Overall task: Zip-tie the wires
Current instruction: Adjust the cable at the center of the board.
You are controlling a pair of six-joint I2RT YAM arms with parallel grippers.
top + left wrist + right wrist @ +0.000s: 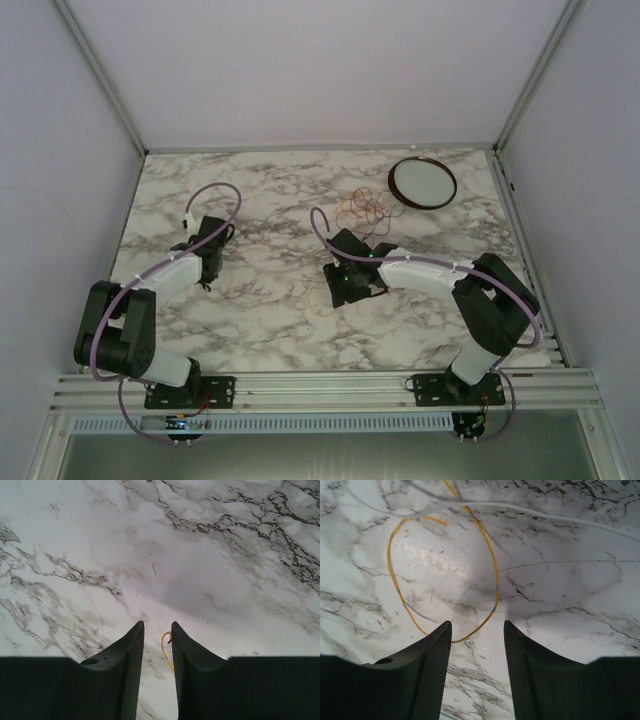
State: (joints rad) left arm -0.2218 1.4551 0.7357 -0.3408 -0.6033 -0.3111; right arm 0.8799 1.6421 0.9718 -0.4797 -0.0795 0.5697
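Half open, the right gripper (477,630) is held over the wires (362,212), likely to pinch a loop (389,560); left gripper (157,630) is narrowly open astride a yellow strand (164,647).

left arm (165,272) and right arm (430,270): white tubular links between black joint housings, each on a black base plate (190,390). a thick lilac cable (215,187) loops externally along each arm. left gripper (156,625) and right gripper (477,625): two matte black wedge-shaped fingers (432,670) with finely ribbed inner faces.
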